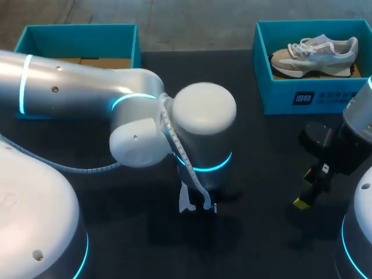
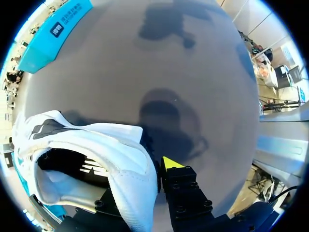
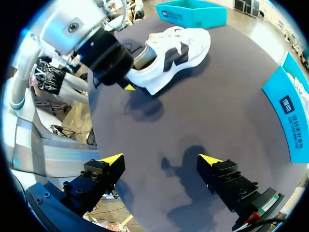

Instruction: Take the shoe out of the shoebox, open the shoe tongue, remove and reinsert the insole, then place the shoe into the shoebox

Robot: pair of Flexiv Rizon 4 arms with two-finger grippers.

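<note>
White shoe (image 3: pixel 178 46), with black side markings, is out of its box. It is held just above the dark tabletop (image 1: pixel 261 151) near the middle, well apart from both boxes.

Left gripper (image 2: pixel 145 166) is clamped on the shoe's heel collar. One yellow-tipped finger lies against the outside of the collar wall and the other reaches down inside the opening. In the head view the left arm (image 1: pixel 116 104) covers most of the shoe, so only a small white part shows beneath the wrist.

Right gripper (image 3: pixel 160 159) hangs over bare tabletop on the right side. Its fingers are spread wide with nothing between them, and it is apart from the shoe.

Left shoebox (image 1: pixel 35 36), teal and open, stands at the far left corner. Right shoebox (image 1: pixel 302 96), also teal, stands at the far right and holds a grey-and-beige sneaker (image 1: pixel 314 55) lying on its side.

Tongue and insole condition: cannot tell from these views.
</note>
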